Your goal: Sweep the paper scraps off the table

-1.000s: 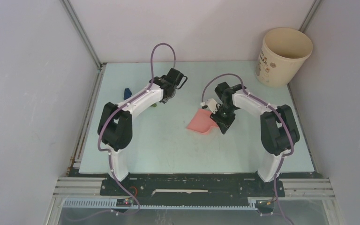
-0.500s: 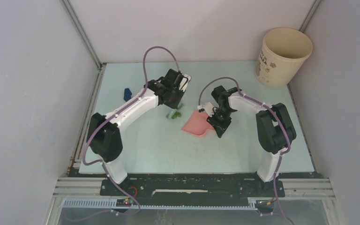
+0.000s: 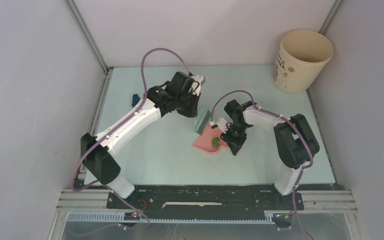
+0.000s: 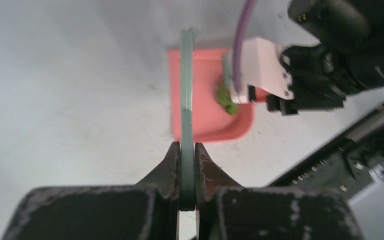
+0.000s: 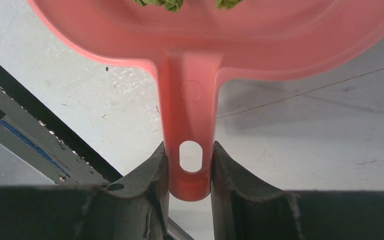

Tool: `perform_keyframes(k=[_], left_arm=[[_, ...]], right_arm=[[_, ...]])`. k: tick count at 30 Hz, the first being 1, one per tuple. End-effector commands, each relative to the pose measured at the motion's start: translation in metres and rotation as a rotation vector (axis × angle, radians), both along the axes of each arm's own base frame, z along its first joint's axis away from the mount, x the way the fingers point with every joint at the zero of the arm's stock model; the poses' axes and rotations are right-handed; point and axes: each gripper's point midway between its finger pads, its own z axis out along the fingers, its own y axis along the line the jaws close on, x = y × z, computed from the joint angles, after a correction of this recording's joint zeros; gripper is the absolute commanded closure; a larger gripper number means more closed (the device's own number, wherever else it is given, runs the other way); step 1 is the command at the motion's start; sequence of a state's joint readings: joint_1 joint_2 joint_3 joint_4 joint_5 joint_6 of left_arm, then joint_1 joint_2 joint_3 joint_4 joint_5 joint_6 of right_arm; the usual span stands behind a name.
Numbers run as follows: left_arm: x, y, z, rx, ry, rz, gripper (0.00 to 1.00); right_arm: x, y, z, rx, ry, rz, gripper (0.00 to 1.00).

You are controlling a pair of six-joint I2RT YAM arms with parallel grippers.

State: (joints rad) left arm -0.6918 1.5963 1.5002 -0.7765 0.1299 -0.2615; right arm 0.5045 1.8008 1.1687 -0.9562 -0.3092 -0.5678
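Observation:
My left gripper (image 3: 192, 107) is shut on the handle of the green hand brush (image 3: 201, 120), which I see edge-on in the left wrist view as the brush (image 4: 186, 95) running from the left gripper (image 4: 187, 150) to the pan's left rim. The pink dustpan (image 3: 206, 141) lies flat on the table (image 3: 155, 145) with my right gripper (image 3: 231, 142) shut on its handle (image 5: 190, 125). Green paper scraps (image 3: 214, 142) lie inside the dustpan (image 5: 260, 40); they show as scraps (image 4: 225, 99) and scraps (image 5: 161, 4). A dark blue scrap (image 3: 136, 98) lies at the far left, partly behind the left arm.
A cream bucket (image 3: 302, 59) stands at the back right corner, on the table. Grey walls close in the left, back and right sides. The black rail (image 5: 25, 120) runs along the near edge, close to the right gripper (image 5: 190, 160).
My left arm swung right and nearer, bringing the brush against the dustpan. The green scraps went from the table onto the pan. The right arm shifted the pan slightly left and nearer.

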Motion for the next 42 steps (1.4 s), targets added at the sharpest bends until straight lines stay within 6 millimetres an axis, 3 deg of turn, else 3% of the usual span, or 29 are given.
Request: perform_keyframes(k=[1, 5, 11, 15, 20, 23, 26, 31, 37, 42], left_arm=[[0.031, 0.065, 0.069, 0.249, -0.286, 0.117, 1.0], [0.062, 0.125, 0.081, 0.566, -0.41, 0.206, 1.0], [0.11, 0.199, 0.069, 0.937, -0.411, 0.349, 1.0], [0.139, 0.24, 0.04, 0.979, -0.318, 0.453, 1.0], [0.161, 0.285, -0.014, 1.003, -0.212, 0.548, 1.0], [0.167, 0.296, -0.041, 1.006, -0.154, 0.546, 1.0], [0.171, 0.284, -0.061, 0.938, -0.116, 0.494, 1.0], [0.164, 0.234, -0.074, 0.74, -0.077, 0.378, 1.0], [0.129, 0.174, -0.07, 0.686, -0.1, 0.231, 1.0], [0.087, 0.118, -0.07, 0.533, -0.068, 0.134, 1.0]], right_arm=[[0.0, 0.003, 0.009, 0.034, -0.028, -0.034, 1.0], [0.0, 0.005, 0.01, 0.048, -0.022, -0.043, 1.0], [0.001, 0.0, 0.011, 0.026, -0.033, -0.044, 1.0], [0.002, -0.003, 0.014, 0.018, -0.044, -0.05, 1.0], [0.0, -0.004, 0.019, -0.003, -0.068, -0.04, 1.0], [-0.005, -0.003, 0.019, -0.012, -0.053, -0.026, 1.0], [-0.005, -0.001, 0.018, -0.01, -0.052, -0.022, 1.0], [-0.004, -0.002, 0.015, -0.024, -0.059, -0.013, 1.0], [-0.003, -0.003, 0.01, -0.048, -0.062, -0.005, 1.0], [-0.001, -0.006, 0.007, -0.069, -0.064, -0.012, 1.0]])
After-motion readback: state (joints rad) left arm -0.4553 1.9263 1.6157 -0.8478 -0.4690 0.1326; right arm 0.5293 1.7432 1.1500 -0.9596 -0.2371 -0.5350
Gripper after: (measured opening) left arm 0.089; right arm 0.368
